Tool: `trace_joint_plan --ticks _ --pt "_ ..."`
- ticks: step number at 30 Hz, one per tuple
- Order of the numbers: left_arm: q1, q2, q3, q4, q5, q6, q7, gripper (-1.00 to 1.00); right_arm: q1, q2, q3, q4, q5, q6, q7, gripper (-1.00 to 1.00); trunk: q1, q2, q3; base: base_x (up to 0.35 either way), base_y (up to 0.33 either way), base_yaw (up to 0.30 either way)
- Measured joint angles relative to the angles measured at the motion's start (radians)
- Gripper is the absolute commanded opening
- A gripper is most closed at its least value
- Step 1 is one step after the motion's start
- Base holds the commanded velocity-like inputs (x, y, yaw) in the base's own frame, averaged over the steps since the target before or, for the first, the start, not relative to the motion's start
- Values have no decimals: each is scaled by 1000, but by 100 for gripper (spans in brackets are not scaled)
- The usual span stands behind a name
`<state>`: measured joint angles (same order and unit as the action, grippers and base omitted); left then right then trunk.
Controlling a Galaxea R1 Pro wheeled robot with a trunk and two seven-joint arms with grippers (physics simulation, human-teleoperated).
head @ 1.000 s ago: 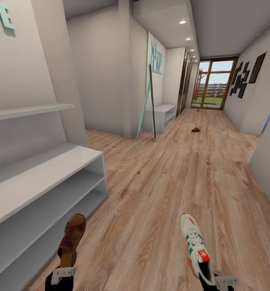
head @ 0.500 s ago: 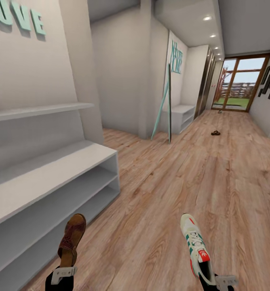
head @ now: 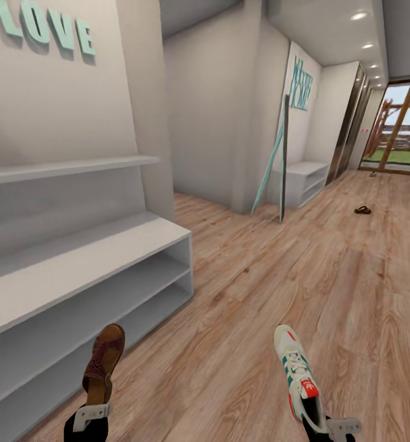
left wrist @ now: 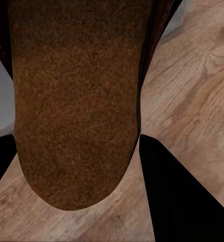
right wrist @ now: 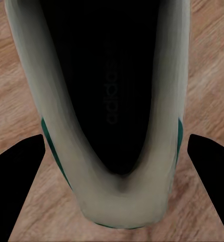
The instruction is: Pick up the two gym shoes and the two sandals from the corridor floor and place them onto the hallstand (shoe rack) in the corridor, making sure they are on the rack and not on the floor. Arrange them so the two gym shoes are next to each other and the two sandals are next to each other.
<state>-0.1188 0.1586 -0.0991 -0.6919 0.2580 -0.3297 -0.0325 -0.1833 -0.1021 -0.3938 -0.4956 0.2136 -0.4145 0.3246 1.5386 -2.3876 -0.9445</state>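
Left end effector pinching a sandal by its heel, right end effector a gym shoe; both look light, hallstand just beside the sandal.

Teal letters on the wall above the hallstand read "LOVE". A teal sign on the far wall ends in "HOME"; its upper line is unreadable. The gym shoe carries "adidas" on its insole.

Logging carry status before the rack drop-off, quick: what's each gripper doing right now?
Left gripper: closed on the brown sandal, held at its heel.
Right gripper: closed on a gym shoe, held at its heel.
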Motion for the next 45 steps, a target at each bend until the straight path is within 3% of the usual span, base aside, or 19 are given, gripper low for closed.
trace_joint_plan --ticks 45 --pt "0 0 4 1 0 0 0 -100 0 0 0 0 -1 0 0 -100 0 0 0 10 -12 277"
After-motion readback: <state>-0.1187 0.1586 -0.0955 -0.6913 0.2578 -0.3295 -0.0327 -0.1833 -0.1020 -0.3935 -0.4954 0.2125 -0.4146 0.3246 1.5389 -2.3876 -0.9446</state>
